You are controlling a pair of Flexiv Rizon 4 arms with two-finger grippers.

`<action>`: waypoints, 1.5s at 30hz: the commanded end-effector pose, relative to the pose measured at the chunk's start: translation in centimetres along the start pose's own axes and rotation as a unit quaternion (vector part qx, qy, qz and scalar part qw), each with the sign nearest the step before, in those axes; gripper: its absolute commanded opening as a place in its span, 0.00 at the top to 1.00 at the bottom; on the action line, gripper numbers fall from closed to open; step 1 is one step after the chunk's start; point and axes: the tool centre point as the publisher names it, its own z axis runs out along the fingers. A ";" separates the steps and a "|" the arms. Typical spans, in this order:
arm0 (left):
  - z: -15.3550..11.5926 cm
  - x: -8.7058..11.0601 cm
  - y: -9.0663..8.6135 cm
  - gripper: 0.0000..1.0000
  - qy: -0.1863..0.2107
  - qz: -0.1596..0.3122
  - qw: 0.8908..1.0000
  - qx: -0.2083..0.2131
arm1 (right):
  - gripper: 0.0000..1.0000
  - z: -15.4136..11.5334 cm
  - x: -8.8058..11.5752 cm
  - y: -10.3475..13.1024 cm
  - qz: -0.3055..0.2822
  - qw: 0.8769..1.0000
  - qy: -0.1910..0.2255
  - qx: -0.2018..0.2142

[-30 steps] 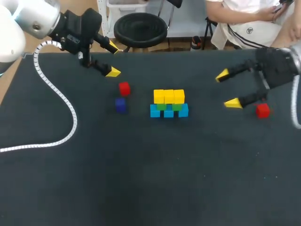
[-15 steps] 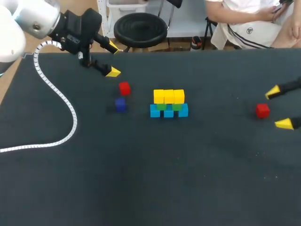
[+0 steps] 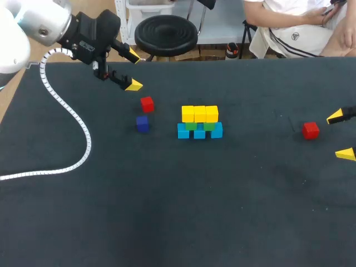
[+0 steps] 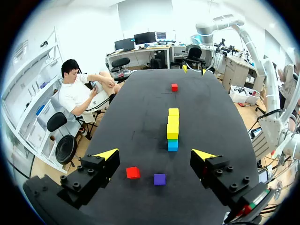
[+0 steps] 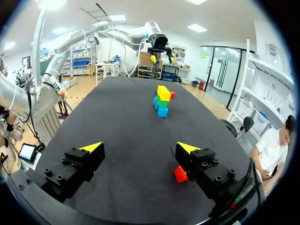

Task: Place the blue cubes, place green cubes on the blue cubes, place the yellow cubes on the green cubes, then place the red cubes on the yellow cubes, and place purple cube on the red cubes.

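The right pincer [image 3: 340, 134] stood wide open and empty at the right edge of the bench [image 3: 167, 211], only its two yellow tips showing from above. One red cube [image 3: 310, 130] lay on the bench just ahead of those tips and apart from them. In the right wrist view the right pincer [image 5: 139, 147] had this red cube [image 5: 180, 174] low beside one finger, not gripped.

The left pincer [image 3: 132, 70] hung over the far left part of the bench, also spread wide and holding nothing. Near it lay a second red cube [image 3: 147, 104], and just beside that a purple cube [image 3: 142, 123], the two not touching. In the left wrist view both lay ahead of the left pincer [image 4: 155, 154], between the lines of its fingers.

At the middle of the bench stood the stack: three blue cubes [image 3: 199, 132] in a row at the bottom, green cubes [image 3: 191, 126] on them, and three yellow cubes [image 3: 199, 113] on top.
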 end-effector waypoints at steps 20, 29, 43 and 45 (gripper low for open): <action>0.0 0.0 0.0 0.00 0.000 0.000 1.000 0.000 | 0.00 -0.4 4.1 -4.6 -0.012 0.996 -0.002 -0.089; 0.0 0.0 0.0 0.00 0.000 0.000 1.000 0.000 | 0.00 2.4 5.0 -5.3 -0.001 0.995 -0.003 -0.101; 0.0 0.0 0.0 0.00 0.000 0.000 1.000 0.000 | 0.00 3.3 5.8 -6.3 -0.007 0.993 -0.003 -0.119; 0.0 0.0 0.0 0.00 0.000 0.000 1.000 0.000 | 0.00 3.5 6.0 -6.3 -0.002 0.993 -0.005 -0.120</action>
